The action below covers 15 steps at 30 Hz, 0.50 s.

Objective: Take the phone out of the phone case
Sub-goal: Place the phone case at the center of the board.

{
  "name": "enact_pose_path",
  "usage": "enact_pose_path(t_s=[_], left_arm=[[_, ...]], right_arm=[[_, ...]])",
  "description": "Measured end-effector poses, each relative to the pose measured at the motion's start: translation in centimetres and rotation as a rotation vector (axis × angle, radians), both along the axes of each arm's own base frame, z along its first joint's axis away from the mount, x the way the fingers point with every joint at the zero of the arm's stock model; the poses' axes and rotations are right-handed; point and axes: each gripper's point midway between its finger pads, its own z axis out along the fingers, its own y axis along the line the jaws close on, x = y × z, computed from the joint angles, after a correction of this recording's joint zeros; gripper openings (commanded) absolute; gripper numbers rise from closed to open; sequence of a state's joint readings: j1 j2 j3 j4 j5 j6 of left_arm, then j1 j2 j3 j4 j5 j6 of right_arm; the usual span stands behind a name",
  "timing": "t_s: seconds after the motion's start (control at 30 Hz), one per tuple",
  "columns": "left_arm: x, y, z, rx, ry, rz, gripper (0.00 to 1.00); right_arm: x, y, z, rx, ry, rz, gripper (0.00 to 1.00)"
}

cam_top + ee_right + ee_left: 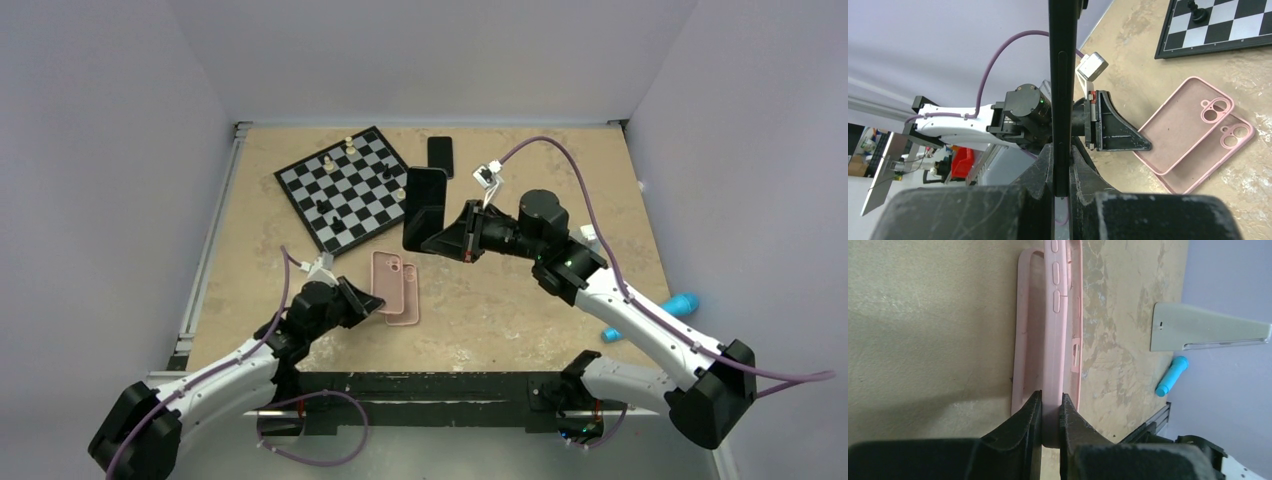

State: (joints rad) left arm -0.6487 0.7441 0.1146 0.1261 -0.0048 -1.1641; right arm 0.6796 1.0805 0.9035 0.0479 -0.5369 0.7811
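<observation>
The phone (pixel 424 208) is out, pinched edge-on in the right end effector (pixel 441 243) above the bench (pixel 520 300), and the left end effector (pixel 1051 410) is clamped on the case (pixel 1055 340) wall down there, so I'd lower it slowly and lay it flat, clear of the chessboard (pixel 345 190).

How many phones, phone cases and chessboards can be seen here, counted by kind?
Black phones: 2, one held upright in the right hand, one lying beside the chessboard
Pink phone cases: 2, overlapping, one pinched at its edge by the left hand
Chessboard: 1
Total: 5
</observation>
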Motion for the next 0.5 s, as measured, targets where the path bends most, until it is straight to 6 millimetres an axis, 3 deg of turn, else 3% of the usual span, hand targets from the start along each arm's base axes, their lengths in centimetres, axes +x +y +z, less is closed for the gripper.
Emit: enact_pose_path(t_s=[0.5], left_arm=[[-1.0, -1.7, 0.7, -0.141, 0.083, -0.019, 0.00]], right_arm=[[0.3, 0.4, -1.8, -0.010, 0.029, 0.003, 0.00]])
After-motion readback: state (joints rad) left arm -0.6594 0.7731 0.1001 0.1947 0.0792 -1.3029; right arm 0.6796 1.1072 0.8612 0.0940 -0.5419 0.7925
